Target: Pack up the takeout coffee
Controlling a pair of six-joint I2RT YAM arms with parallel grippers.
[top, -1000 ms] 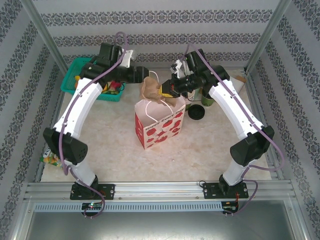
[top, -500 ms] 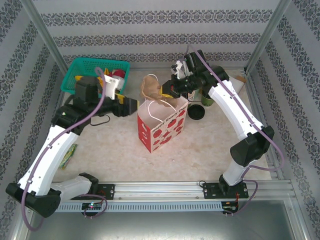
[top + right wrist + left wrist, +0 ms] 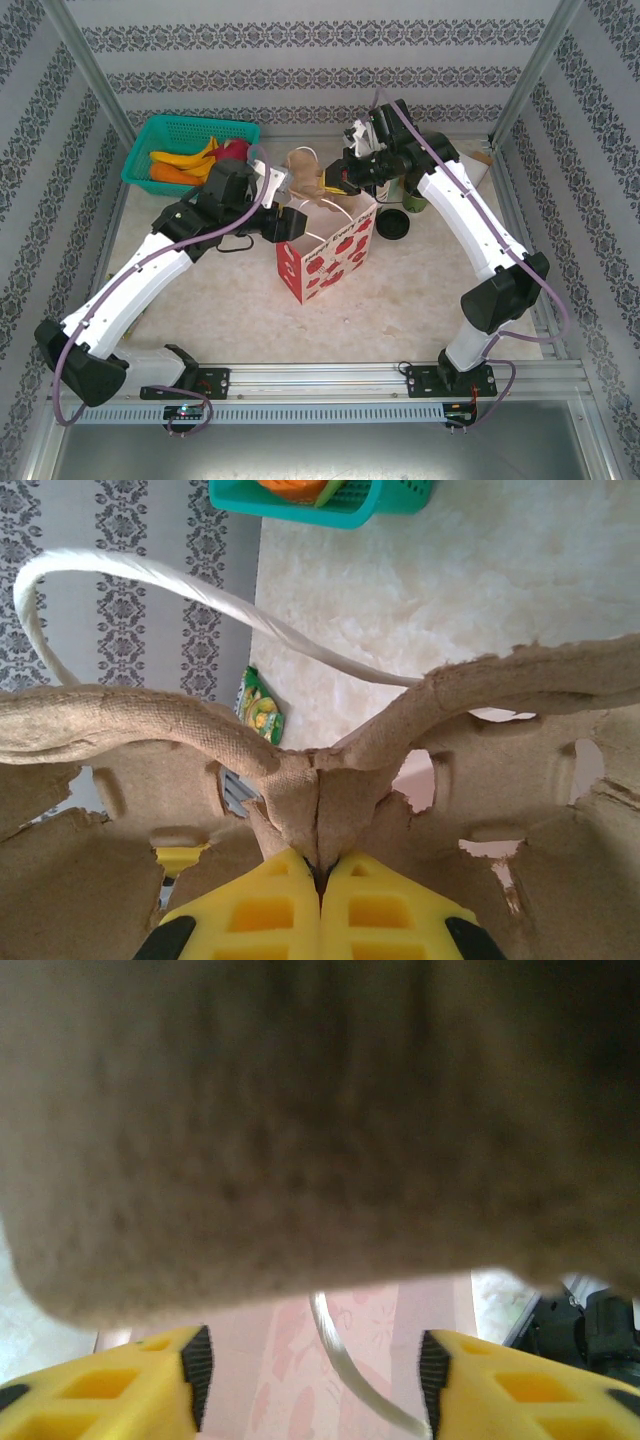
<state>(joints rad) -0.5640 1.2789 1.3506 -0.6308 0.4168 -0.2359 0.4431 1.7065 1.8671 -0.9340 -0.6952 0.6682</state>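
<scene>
The left gripper has swung back to the paper bag.

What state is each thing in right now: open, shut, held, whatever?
White paper bag with red print: upright, open.
Brown pulp cup carrier: pinched, raised near bag's top.
Right gripper: shut on carrier.
Left gripper: open.
Dark green paper cup: on table, outside bag.

Bright, even light on the table, and one wrist view lost to blur.

From above, the picture was sharp and flatly lit, the pale table washed almost white, with only faint shadows by the paper bag and under the arms. At the left wrist, the pulp tray sat so close it was a dim brown smear, and the left gripper was soft too. The right wrist view was crisp on the tray's torn edges, and the basket at the table's far-left corner looked clear and well exposed.
</scene>
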